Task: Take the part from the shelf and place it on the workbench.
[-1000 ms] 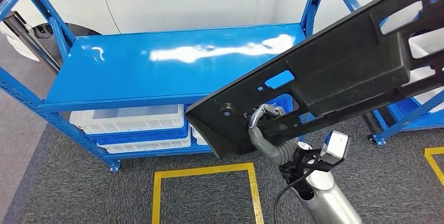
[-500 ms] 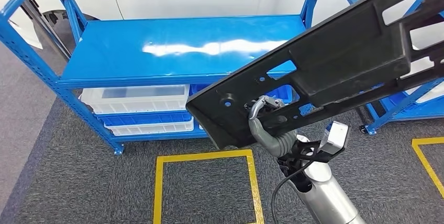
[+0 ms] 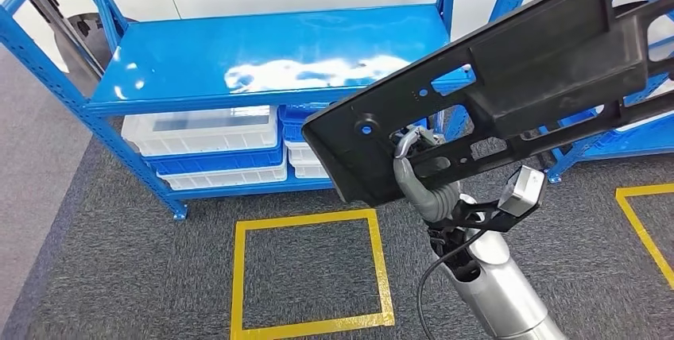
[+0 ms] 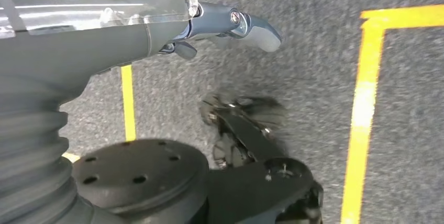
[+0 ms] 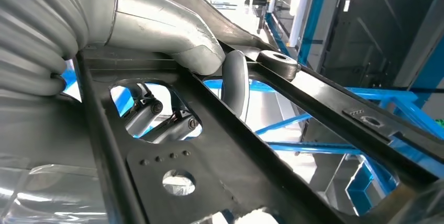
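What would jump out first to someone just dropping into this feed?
The long black part dominates, slanting from the middle of the head view up to the top right corner, gripped near its lower end by the right hand. Behind it stands a blue shelf with a bare, glossy top and white bins below. A yellow taped square marks the grey carpet in front.

Bright overhead light glares off the blue shelf (image 3: 270,50); left wrist view blurred.
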Tool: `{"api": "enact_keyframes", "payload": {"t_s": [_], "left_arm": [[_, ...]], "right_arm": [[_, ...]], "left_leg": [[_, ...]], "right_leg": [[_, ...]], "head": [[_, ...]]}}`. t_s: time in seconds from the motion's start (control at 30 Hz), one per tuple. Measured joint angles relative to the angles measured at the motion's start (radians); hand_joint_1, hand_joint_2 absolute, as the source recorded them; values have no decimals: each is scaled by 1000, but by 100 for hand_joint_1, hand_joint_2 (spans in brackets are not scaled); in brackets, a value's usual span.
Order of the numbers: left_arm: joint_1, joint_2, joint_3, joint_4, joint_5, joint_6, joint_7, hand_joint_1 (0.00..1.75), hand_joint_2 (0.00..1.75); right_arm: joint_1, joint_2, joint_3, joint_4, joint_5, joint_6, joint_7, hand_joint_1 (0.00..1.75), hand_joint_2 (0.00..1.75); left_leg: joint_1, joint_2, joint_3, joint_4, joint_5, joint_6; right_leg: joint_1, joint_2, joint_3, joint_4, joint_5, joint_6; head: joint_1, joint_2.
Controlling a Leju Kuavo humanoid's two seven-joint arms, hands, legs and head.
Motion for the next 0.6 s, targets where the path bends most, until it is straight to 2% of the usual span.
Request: {"api": "enact_keyframes", "payload": {"t_s": [0.03, 0.07, 0.1, 0.13, 0.17, 0.2, 0.27, 0.3, 0.33, 0.37, 0.43, 0.47, 0.5, 0.53, 0.57, 0.6], "left_arm": [[0, 0, 0, 0, 1, 0, 0, 0, 175], [0, 0, 0, 0, 2, 0, 0, 0, 175], [0, -1, 1, 0, 3, 0, 0, 0, 175], [-1, -1, 1, 0, 4, 1, 0, 0, 175], [-2, -1, 1, 0, 5, 1, 0, 0, 175], [-2, -1, 2, 0, 5, 1, 0, 0, 175], [-1, -1, 3, 0, 4, 2, 1, 0, 175], [1, 0, 3, 0, 4, 2, 1, 0, 175], [1, 0, 3, 0, 4, 2, 2, 0, 175], [1, 0, 3, 0, 4, 2, 2, 0, 175], [0, 0, 3, 0, 2, 2, 0, 0, 175], [0, 0, 3, 0, 0, 2, -2, 0, 175], [1, 0, 3, 0, -2, 2, -3, 0, 175], [1, 0, 3, 0, -5, 2, -6, 0, 175], [1, 0, 3, 0, -8, 3, -9, 0, 175], [0, -1, 2, 0, -11, 4, -12, 0, 175]], "right_arm": [[3, 0, -1, 0, 2, -2, -2, 175, 175], [7, 0, -2, -2, 6, -5, -4, 175, 175], [11, 0, -4, -5, 13, -7, -5, 175, 175], [14, 0, -8, -10, 20, -8, -6, 175, 175], [16, 0, -13, -15, 27, -9, -7, 175, 175], [17, 0, -18, -18, 34, -9, -6, 175, 175], [20, 0, -25, -21, 40, -9, -4, 175, 175], [22, 0, -27, -21, 42, -9, -2, 175, 175], [25, 0, -30, -21, 42, -9, -1, 175, 175], [26, 1, -33, -21, 43, -9, 1, 175, 175], [31, 4, -39, -21, 44, -10, 3, 175, 175], [35, 6, -42, -21, 45, -11, 4, 175, 175], [41, 6, -45, -21, 47, -13, 4, 175, 175], [49, 6, -48, -22, 51, -15, 4, 175, 175], [57, 6, -51, -24, 56, -16, 2, 175, 175], [64, 6, -53, -27, 61, -16, -1, 175, 175]], "left_leg": [[1, 0, 26, -14, 25, 1], [2, 0, 67, -58, 50, 3], [1, -1, 122, -125, 59, 7], [-1, -2, 177, -203, 55, 11], [-5, -3, 217, -263, 45, 15], [-10, -4, 239, -303, 35, 19], [-15, -2, 236, -326, 48, 29], [-15, 0, 230, -330, 60, 36], [-14, 3, 221, -334, 73, 44], [-13, 6, 211, -336, 84, 51], [-16, 8, 182, -334, 105, 58], [-17, 8, 167, -331, 115, 58], [-18, 9, 152, -328, 124, 58], [-18, 9, 136, -325, 131, 57], [-18, 8, 123, -320, 137, 55], [-18, 8, 112, -316, 142, 53]], "right_leg": [[1, 0, -16, 2, 11, 2], [1, 1, -29, 3, 21, 4], [2, 1, -40, 4, 31, 8], [2, 1, -49, 5, 40, 13], [1, 1, -54, 3, 51, 19], [-1, 0, -57, 0, 61, 25], [-6, 0, -62, -7, 77, 38], [-8, 0, -67, -1, 66, 44], [-9, 1, -76, 23, 35, 48], [-9, 1, -91, 67, -13, 51], [-9, 1, -124, 198, -109, 55], [-9, 1, -132, 253, -127, 57], [-9, 1, -126, 281, -121, 58], [-9, 1, -105, 275, -98, 57], [-9, 1, -67, 235, -69, 55], [-8, 1, -18, 171, -54, 51]], "head": [[0, 0], [0, 0], [0, 0], [0, 0], [0, 0], [0, 0], [0, 0], [0, 0], [0, 0], [0, 0], [0, 0], [0, 0], [0, 0], [0, 0], [0, 0], [0, 0]]}}
